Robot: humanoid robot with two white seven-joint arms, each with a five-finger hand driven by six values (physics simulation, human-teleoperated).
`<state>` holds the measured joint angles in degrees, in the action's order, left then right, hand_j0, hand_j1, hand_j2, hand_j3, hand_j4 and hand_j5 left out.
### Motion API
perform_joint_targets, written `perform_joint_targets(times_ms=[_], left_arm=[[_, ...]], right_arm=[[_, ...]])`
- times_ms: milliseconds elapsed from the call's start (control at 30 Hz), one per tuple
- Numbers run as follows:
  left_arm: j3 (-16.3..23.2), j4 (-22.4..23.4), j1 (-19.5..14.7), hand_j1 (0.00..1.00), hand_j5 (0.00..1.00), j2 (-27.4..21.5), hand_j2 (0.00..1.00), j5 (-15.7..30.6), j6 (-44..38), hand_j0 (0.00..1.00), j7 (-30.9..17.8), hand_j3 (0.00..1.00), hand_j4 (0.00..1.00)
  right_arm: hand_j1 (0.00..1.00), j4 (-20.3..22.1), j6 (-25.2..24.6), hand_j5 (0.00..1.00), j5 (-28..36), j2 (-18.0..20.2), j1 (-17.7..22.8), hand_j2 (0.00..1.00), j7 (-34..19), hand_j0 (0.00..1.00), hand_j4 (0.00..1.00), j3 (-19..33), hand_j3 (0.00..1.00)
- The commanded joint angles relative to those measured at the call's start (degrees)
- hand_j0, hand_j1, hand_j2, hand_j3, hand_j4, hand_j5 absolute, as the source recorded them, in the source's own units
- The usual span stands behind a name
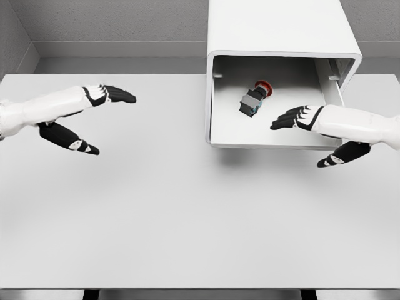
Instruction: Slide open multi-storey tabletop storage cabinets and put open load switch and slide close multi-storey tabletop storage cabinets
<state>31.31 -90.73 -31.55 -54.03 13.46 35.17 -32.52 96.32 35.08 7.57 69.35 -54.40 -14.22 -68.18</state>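
A white storage cabinet (281, 31) is standing at the far side of a pale grey table (187, 219), right of the middle. Its drawer (215, 134) is standing pulled out toward the robot, showing a white floor and low walls. The load switch (255, 100), a small dark block with a grey body, a touch of blue and a red button at its far end, is lying inside the drawer, tilted, near the middle of the drawer floor and clear of every wall.

The right hand (299, 118) is reaching in from the right edge and hovering over the near right part of the drawer, just beside the switch but apart from it. Its fingers (281, 122) are stretching out loosely toward the left and holding nothing, while the thumb (334, 159) is hanging below, over the front wall of the drawer and the table beyond it. The right forearm is crossing the drawer's right wall, so that corner is partly hidden.

The left hand (103, 97) is hanging above the table on the far left, well apart from the cabinet. Its fingers are pointing right, spread and relaxed, with the thumb (78, 144) held away below; it is gripping nothing. Nothing is lying between either hand and the drawer.
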Motion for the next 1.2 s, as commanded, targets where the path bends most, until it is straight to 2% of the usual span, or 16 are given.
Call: perform_joint_targets(times_ms=[0, 67, 333, 733, 1167], left_arm=[[0.0, 0.1, 0.3, 1.00, 1.00, 0.3, 1.00, -0.2, -0.2, 1.00, 0.0, 1.00, 1.00], [-0.1, 0.1, 0.6, 1.00, 1.00, 0.3, 1.00, -0.4, -0.2, 1.00, 0.0, 1.00, 1.00], [-0.1, 0.1, 1.1, 1.00, 1.00, 0.3, 1.00, -0.4, -0.2, 1.00, -0.2, 1.00, 1.00], [-0.1, 0.1, 1.9, 1.00, 1.00, 0.2, 1.00, -0.4, -0.2, 1.00, -0.2, 1.00, 1.00], [-0.2, 0.1, 1.9, 1.00, 1.00, 0.2, 1.00, -1.0, -0.2, 1.00, -0.2, 1.00, 1.00]], right_arm=[[1.00, -0.4, -0.1, 1.00, 0.3, -1.2, 0.0, 1.00, -1.3, 1.00, 1.00, 0.3, 1.00], [1.00, -0.5, -0.1, 1.00, 0.3, -2.6, 0.0, 1.00, -3.7, 1.00, 1.00, 0.5, 1.00], [1.00, -2.3, -0.1, 1.00, 0.6, -2.6, -0.4, 1.00, -3.8, 1.00, 1.00, 1.9, 1.00], [1.00, -4.6, -0.1, 1.00, 0.6, -5.2, -0.7, 1.00, -5.0, 1.00, 1.00, 2.3, 1.00], [1.00, -6.3, -0.1, 1.00, 0.7, -6.4, -0.7, 1.00, -6.3, 1.00, 1.00, 3.2, 1.00]])
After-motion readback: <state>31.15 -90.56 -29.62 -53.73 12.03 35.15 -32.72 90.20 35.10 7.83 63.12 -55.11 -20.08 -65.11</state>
